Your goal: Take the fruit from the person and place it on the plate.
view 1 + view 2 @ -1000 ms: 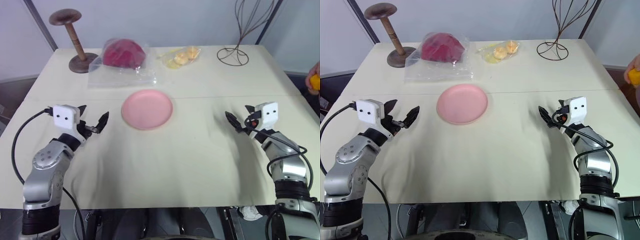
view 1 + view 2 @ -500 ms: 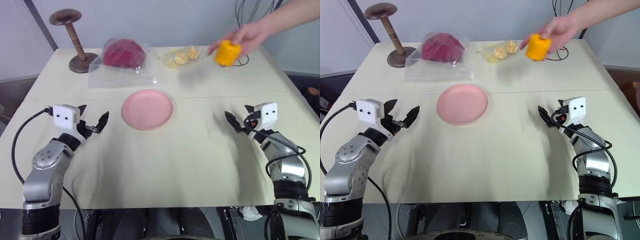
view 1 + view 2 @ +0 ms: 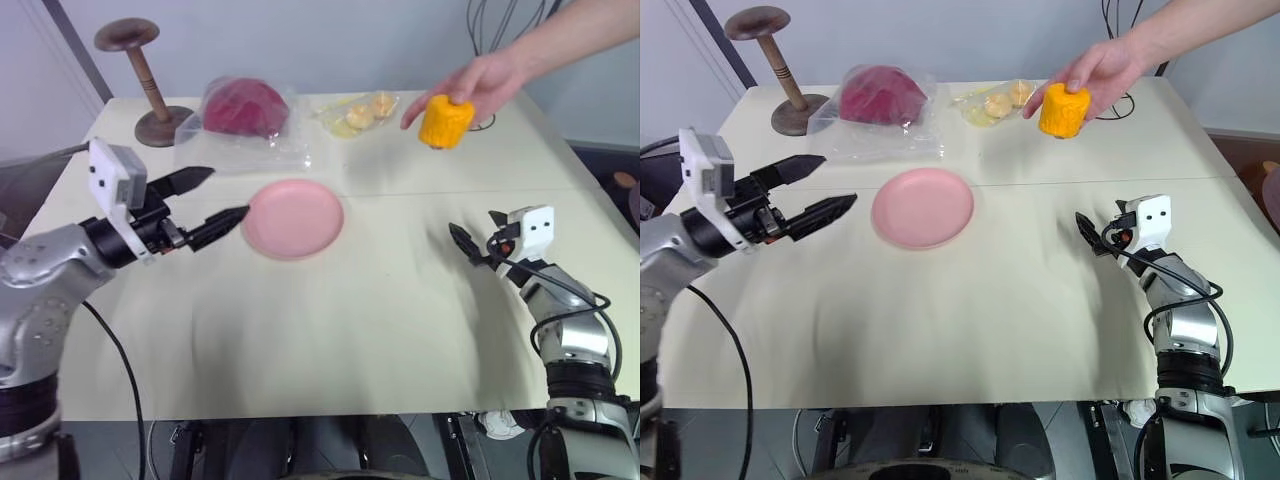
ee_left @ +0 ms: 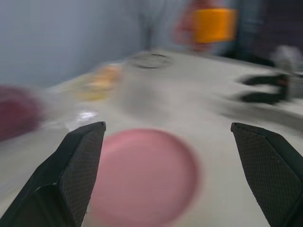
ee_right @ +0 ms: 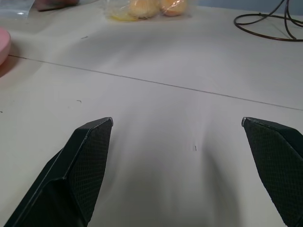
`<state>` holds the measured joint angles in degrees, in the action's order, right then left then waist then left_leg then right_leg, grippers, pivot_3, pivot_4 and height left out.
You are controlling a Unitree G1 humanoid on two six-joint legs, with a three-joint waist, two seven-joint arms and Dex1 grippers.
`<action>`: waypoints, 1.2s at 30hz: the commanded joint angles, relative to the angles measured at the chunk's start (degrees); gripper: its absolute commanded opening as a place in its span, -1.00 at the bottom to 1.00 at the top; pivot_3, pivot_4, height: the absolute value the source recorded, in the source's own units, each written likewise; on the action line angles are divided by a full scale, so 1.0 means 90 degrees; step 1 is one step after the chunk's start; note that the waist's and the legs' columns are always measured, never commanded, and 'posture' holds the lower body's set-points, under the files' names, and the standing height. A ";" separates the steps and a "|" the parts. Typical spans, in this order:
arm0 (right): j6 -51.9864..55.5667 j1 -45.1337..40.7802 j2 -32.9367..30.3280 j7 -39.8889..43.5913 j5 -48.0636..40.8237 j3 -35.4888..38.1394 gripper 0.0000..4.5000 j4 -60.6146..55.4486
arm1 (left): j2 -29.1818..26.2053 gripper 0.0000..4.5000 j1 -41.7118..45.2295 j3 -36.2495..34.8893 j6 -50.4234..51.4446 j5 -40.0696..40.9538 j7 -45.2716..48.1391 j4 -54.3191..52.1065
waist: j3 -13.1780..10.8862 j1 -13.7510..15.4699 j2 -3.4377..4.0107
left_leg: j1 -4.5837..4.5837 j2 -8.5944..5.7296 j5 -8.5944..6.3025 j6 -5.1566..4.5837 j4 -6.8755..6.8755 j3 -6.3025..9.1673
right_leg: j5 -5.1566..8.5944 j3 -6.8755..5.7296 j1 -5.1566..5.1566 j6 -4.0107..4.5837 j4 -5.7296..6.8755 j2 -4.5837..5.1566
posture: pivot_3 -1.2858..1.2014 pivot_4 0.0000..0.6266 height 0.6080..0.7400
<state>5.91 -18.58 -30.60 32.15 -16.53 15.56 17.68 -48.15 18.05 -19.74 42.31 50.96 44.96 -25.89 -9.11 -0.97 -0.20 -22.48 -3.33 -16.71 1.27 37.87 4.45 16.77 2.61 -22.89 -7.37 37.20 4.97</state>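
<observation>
A person's hand [image 3: 482,78] reaches in from the far right and holds the yellow-orange fruit [image 3: 445,120] in the air above the table's far right part. The pink plate [image 3: 295,217] lies flat at the table's middle. My left gripper [image 3: 225,192] hovers open just left of the plate, pointing level toward it, nothing between its fingers. In the left wrist view the plate [image 4: 144,175] lies ahead between the fingers and the fruit [image 4: 214,24] is far beyond. My right gripper [image 3: 462,243] rests open and empty low over the table's right side, well below the fruit.
Along the far edge stand a dark wooden stand [image 3: 140,75], a dark red lump in a clear bag [image 3: 245,108], pale yellow pieces in clear plastic [image 3: 362,112] and a wire stand [image 3: 1115,100]. The cream table [image 3: 330,330] is bare near me.
The person's hand came in from the right edge with the fruit, then moved a little further in. My left gripper rose and swung right toward the plate. The right arm stayed still.
</observation>
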 commanded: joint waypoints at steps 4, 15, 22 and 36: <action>0.0961 -0.0084 -0.0183 -0.0357 -0.0861 0.0729 1.00 -0.1385 | -0.0385 0.97 0.0701 -0.0014 0.0373 0.0561 0.0433 0.0320 | -0.0007 0.0012 0.0012 | 0.0000 0.0001 -0.0001 -0.0002 0.0002 0.0000 | 0.0000 0.0000 0.0002 0.0000 0.0000 -0.0002 | 0.03 -0.52 1.00; 0.3259 -0.1164 -0.0180 -0.1395 -0.2489 0.1074 1.00 -0.3076 | -0.0056 0.97 0.0847 0.0317 0.0159 0.0222 0.0392 0.0553 | -0.0018 0.0015 0.0008 | -0.0003 0.0005 -0.0005 -0.0009 0.0000 0.0001 | 0.0000 0.0000 -0.0001 0.0000 -0.0001 -0.0004 | 0.03 -0.52 1.00; 0.3535 -0.1586 -0.0135 -0.1371 -0.2755 0.0860 1.00 -0.3106 | -0.0027 0.97 0.0601 0.0171 0.0184 0.0264 0.0276 0.0338 | -0.0019 0.0010 0.0008 | -0.0004 0.0003 -0.0005 -0.0010 0.0000 0.0001 | 0.0000 0.0000 -0.0004 0.0000 -0.0001 0.0000 | 0.03 -0.52 1.00; 0.3642 -0.2092 0.0089 -0.1286 -0.2928 0.0555 1.00 -0.2821 | -0.0012 0.97 0.0350 0.0063 0.0184 0.0343 0.0024 0.0075 | -0.0020 0.0009 0.0008 | -0.0005 0.0003 -0.0005 -0.0011 0.0000 -0.0001 | 0.0000 0.0001 -0.0007 0.0000 0.0000 0.0001 | 0.03 -0.52 1.00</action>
<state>39.86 -36.21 -29.98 20.18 -43.30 20.34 -7.43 -48.11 20.92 -17.30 44.61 53.21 45.47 -23.73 -9.30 -0.89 -0.14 -22.52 -3.31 -16.76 1.17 37.87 4.45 16.77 2.62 -22.96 -7.37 37.20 4.98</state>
